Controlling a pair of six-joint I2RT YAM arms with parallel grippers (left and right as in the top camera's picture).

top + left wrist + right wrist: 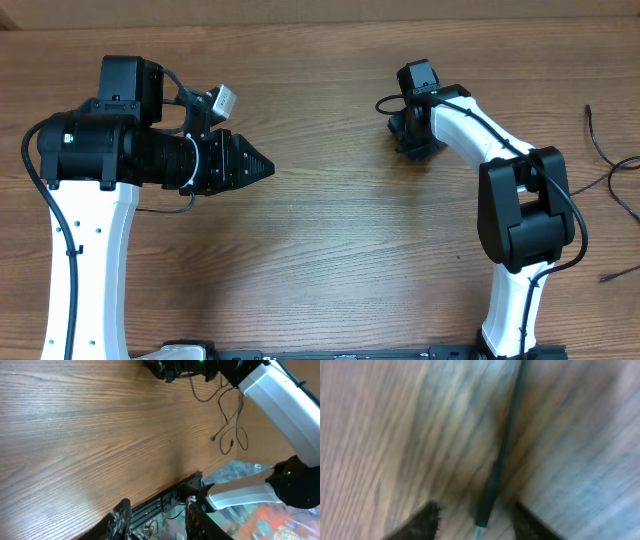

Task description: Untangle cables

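On the far side, the right gripper (478, 521) stands apart astride a thin, smooth black cable (508, 435) on the grained wooden table (330, 250). The left gripper (156, 516) is apart and empty.

My left arm (90, 230) lies stretched sideways with its wrist tilted down and my left gripper (266, 165) pointing inward, fingers (120, 517) partly apart on nothing, while my right arm (470, 125) bends forward and my right gripper (412, 138) points down, fingers (427, 520) parted.
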